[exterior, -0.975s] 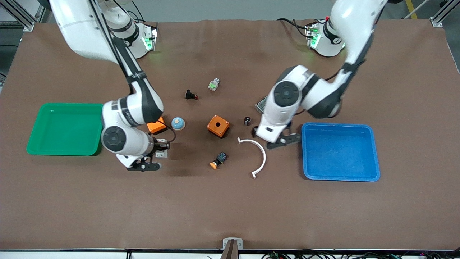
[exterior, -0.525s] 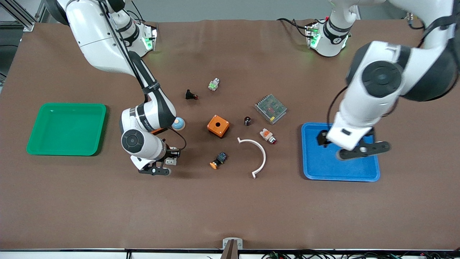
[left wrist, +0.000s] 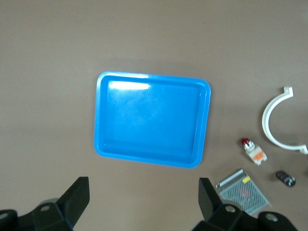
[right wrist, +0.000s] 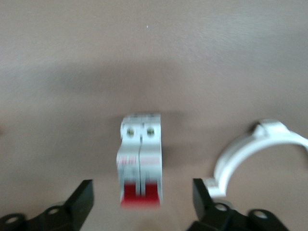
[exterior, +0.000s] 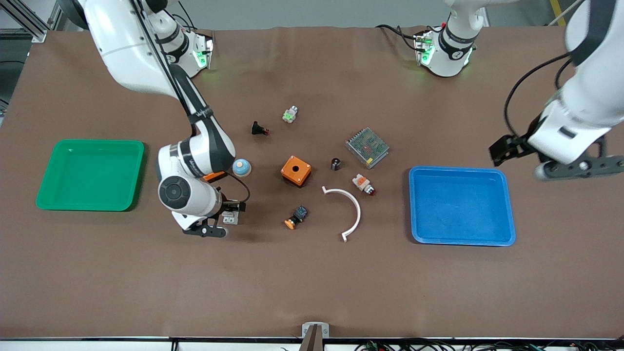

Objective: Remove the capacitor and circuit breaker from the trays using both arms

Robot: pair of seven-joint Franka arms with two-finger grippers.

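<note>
Here, the right gripper (exterior: 225, 220) is seen low over the breaker (exterior: 231, 217), which lies on the brown table (exterior: 312, 282) between the green tray (exterior: 90, 174) and the orange-capped button (exterior: 296, 217). In the right wrist view the 2 fingers (right wrist: 79, 204) are spread wide, with the breaker (right wrist: 140, 159) between them and untouched; a white curved bracket (right wrist: 250, 149) is seen beside it. The left gripper (exterior: 555, 158) is held high over the table just off the blue tray (exterior: 461, 205), toward the left arm's end; its fingers (left wrist: 77, 202) are wide apart and nothing is held. The capacitor (exterior: 335, 163) lies between the orange box (exterior: 296, 170) and the metal mesh unit (exterior: 367, 147).
</note>
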